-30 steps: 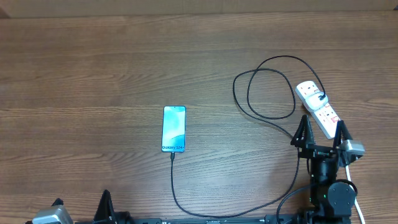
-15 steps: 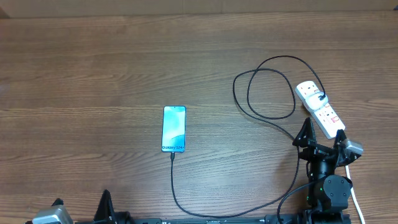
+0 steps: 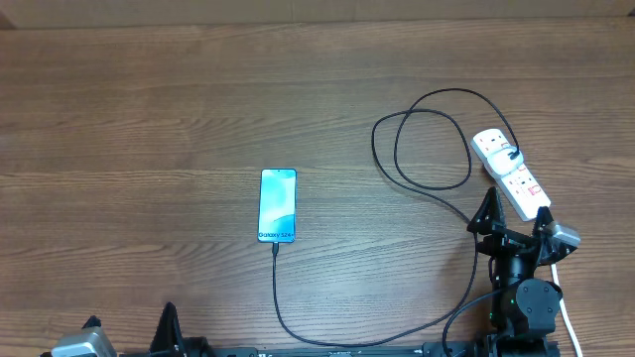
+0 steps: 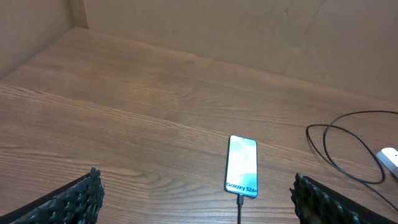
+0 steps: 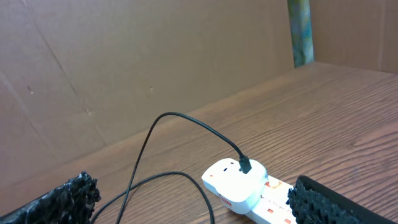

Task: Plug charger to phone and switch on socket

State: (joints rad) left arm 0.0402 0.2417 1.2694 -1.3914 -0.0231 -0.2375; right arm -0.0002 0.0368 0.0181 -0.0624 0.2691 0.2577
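The phone (image 3: pixel 278 205) lies flat at the table's middle with its blue-green screen up; it also shows in the left wrist view (image 4: pixel 242 167). The black charger cable (image 3: pixel 427 183) has its plug tip at the phone's near end (image 4: pixel 239 200). It runs along the near edge, loops, and ends in a white adapter (image 5: pixel 236 180) on the socket strip (image 3: pixel 516 178). My right gripper (image 3: pixel 514 220) is open and empty just short of the strip's near end. My left gripper (image 3: pixel 129 332) is open and empty at the near left edge, well short of the phone.
Brown cardboard walls (image 5: pixel 155 56) stand behind the table. The strip's thick white cord (image 3: pixel 566 315) runs past my right arm. The cable's loops (image 3: pixel 422 139) lie left of the strip. Small red switches (image 5: pixel 273 216) show on the strip; their position cannot be told.
My right gripper has lowered slightly, then stayed still. The phone, cable and left gripper have not moved.
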